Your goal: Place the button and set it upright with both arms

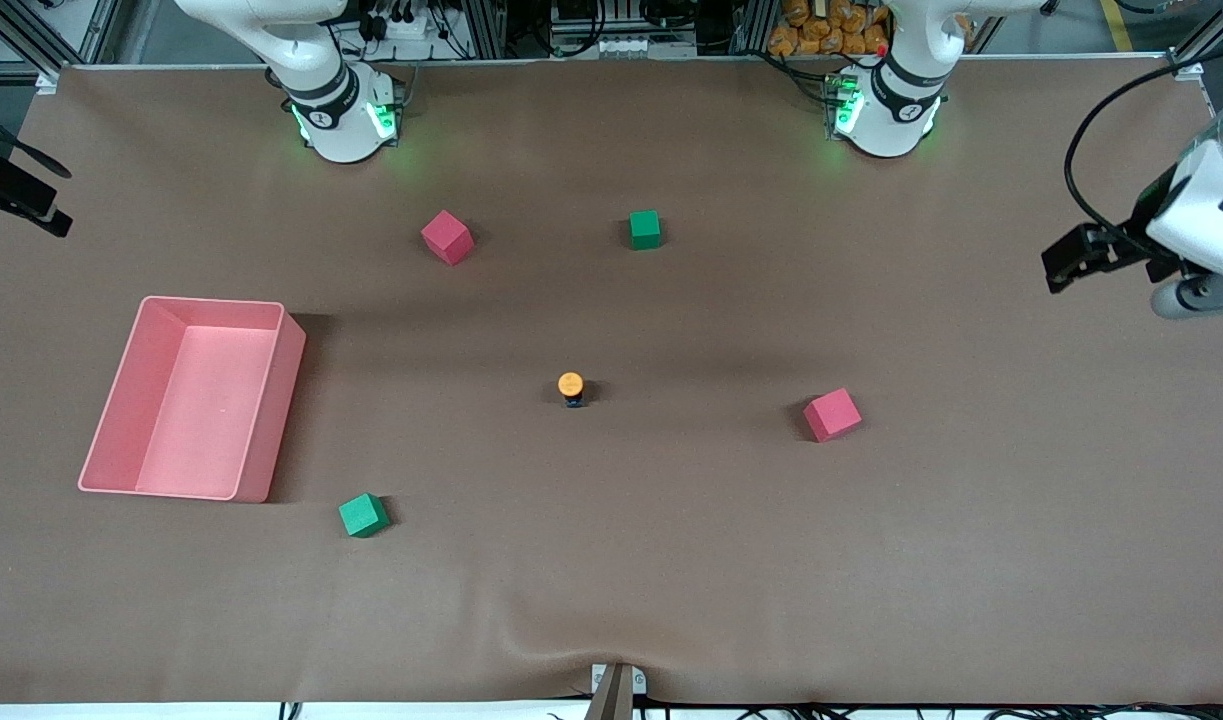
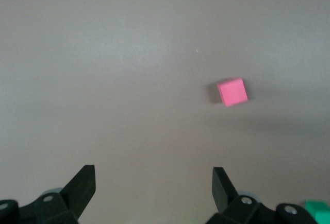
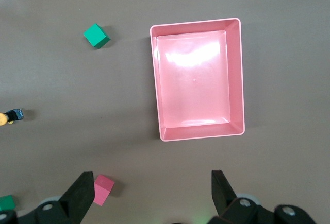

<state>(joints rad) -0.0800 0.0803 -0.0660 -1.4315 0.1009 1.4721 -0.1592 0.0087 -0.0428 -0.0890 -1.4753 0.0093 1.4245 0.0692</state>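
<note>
button (image 1: 571, 388): mid-bench, standing cap-up on its short dark body, clear of every cube and of the pink bin (image 1: 261, 318).
left hand (image 2: 153, 183): fingers wide, empty — high over the bench near a red cube (image 2: 232, 91).
right hand (image 3: 152, 185): fingers wide, empty, over the bin end.
approach: descend straight over the cap, close low on the body — avoid tipping.
</note>
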